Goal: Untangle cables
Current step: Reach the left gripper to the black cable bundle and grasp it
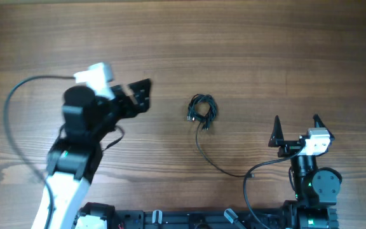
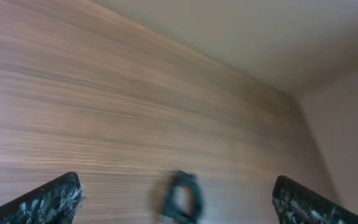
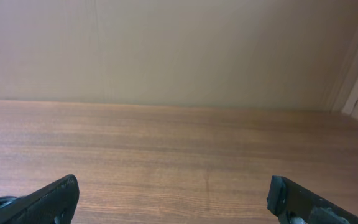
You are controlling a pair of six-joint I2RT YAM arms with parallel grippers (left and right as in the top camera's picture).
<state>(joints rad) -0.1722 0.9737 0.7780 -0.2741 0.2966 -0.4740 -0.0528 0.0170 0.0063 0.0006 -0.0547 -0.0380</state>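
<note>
The left gripper [image 1: 145, 95] reaches out, jaws spread wide and empty. The small knotted bundle of thin black cables [image 1: 202, 108] lies just ahead of it, apparently untouched, since the wrist view is blurred. The right gripper [image 1: 296, 122] gapes empty near its base on the grainy brown wooden table [image 1: 265, 51].

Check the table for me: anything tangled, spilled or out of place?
Only the cables: knotted in a small bundle on the table, one end trailing toward the robot's side. Nothing else stands out.
</note>
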